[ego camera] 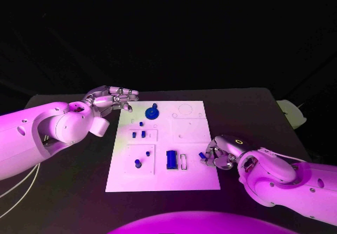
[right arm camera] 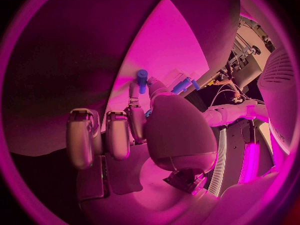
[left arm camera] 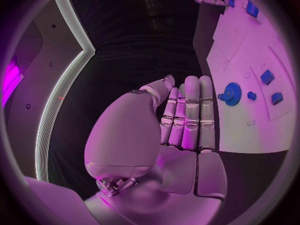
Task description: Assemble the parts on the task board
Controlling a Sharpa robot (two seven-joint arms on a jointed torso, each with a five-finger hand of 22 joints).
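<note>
No legible writing seen on task board (ego camera: 193, 146), flat at table (ego camera: 70, 195) centre. Left hand (ego camera: 112, 101) hovered off board's far left corner; left wrist view showed fingers (left arm camera: 190, 112) straight, close together, nothing held. Right hand (ego camera: 219, 155) sat at board's right edge, fingers curled around small blue part (ego camera: 202, 155); right wrist view showed blue peg (right arm camera: 142, 80) at fingertips. Blue gear (ego camera: 152, 114) stood near board's far edge, blue block (ego camera: 171, 159) lay near front edge.
</note>
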